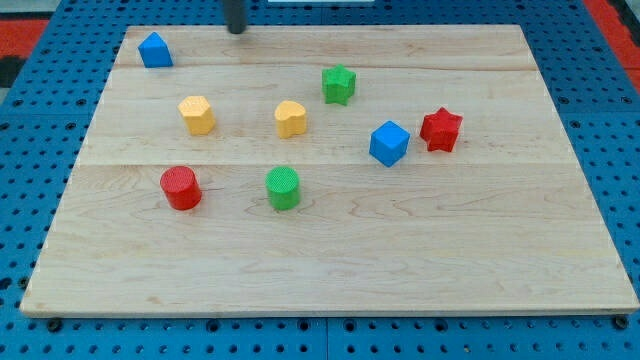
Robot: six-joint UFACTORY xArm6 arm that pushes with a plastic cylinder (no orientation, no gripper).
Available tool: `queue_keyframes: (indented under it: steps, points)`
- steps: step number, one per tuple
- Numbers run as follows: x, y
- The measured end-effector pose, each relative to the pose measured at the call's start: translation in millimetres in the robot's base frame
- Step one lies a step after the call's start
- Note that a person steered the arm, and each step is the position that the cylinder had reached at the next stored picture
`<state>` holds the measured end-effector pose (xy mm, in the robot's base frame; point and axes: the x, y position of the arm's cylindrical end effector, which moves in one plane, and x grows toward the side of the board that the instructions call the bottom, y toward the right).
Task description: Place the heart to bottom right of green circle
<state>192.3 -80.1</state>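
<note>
The yellow heart (291, 118) lies on the wooden board, up and slightly right of the green circle (283, 187), which sits near the board's middle. My tip (236, 30) is at the view's top edge of the board, well above and left of the heart, touching no block.
A blue house-shaped block (154, 50) sits at the top left. A yellow hexagon (197, 114) lies left of the heart. A red circle (181, 187) lies left of the green circle. A green star (339, 84), a blue cube (389, 143) and a red star (441, 129) lie to the right.
</note>
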Motion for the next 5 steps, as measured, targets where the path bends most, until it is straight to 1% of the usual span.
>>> queue_keyframes:
  steps: [1, 2, 3, 4, 5]
  points:
    - [43.0, 28.8]
    - [49.4, 31.0]
    - [77.5, 35.5]
    - [86.3, 75.4]
    - [77.2, 70.1]
